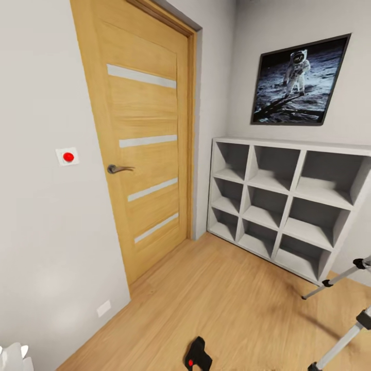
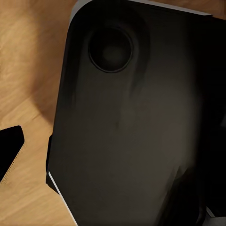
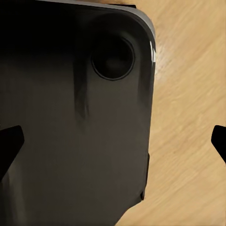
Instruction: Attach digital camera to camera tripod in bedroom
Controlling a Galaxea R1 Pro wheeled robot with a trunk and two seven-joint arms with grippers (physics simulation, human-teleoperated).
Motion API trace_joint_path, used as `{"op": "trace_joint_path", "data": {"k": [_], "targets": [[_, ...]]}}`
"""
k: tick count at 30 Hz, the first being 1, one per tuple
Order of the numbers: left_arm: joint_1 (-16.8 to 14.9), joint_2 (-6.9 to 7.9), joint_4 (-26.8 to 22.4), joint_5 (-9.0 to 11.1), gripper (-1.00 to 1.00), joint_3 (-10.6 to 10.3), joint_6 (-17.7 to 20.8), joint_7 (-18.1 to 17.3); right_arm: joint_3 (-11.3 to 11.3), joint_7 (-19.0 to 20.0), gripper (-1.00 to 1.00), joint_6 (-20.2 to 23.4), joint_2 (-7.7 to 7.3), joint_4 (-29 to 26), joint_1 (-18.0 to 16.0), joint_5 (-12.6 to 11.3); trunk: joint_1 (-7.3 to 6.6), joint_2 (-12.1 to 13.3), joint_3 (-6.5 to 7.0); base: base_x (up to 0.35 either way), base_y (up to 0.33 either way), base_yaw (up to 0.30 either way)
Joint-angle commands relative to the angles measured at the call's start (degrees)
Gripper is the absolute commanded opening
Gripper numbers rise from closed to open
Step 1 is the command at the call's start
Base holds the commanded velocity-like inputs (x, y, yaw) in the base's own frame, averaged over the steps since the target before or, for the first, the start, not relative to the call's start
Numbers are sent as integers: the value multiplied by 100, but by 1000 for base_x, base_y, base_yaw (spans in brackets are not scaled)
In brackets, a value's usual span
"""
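camera lies on floor near tripod legs; both tools look spread and empty in wrist views; risk: base clipping a leg, toppling tripod during approach.

- A light wood door with four pale horizontal strips and a dark lever handle stands in a grey wall.
- Beside the handle, a white wall plate with a red button.
- Past the door, a white cube shelf stands under a framed astronaut picture.
- Light wood plank floor runs below.
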Motion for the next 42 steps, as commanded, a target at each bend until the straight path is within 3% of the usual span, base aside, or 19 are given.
{"op": "trace_joint_path", "data": {"k": [1, 42], "targets": [[1, -1, -4, 34, 100, 5, -4, 4, 5, 1, 100, -17, -1, 0, -1, 8, 0, -2, -4, 0, 4, -249], [1, 16, -4, 60, 100, 21, 5, 6, -3, 1, 100, -15, 1, 0, -1, 8, 0, -2, -4, 0, 0, -258]]}}
